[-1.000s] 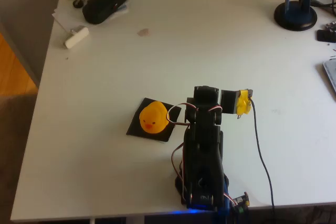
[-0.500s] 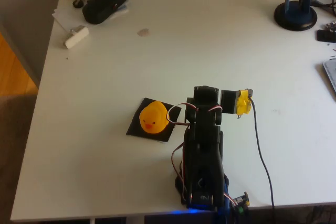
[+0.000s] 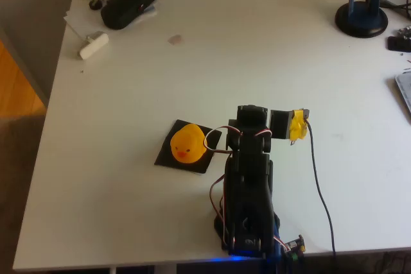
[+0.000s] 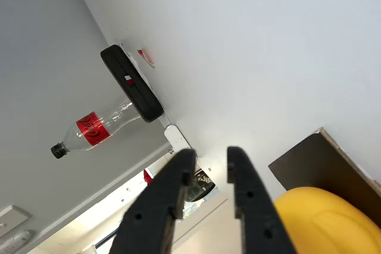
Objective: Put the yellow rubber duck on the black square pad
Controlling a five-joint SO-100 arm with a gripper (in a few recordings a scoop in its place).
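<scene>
The black two-finger gripper (image 4: 208,176) holds nothing, its jaws slightly parted. Just below and right of it in the wrist view sits the smooth, rounded yellow rubber duck (image 3: 187,144), orange-red beak showing overhead, on the thin matte black square pad (image 3: 204,136).

overhead: looks straight down, far | wrist: low, close, tilted | shared: yellow rubber duck (image 3: 187,144) (image 4: 324,221), black square pad (image 3: 168,156) (image 4: 312,162)
</scene>
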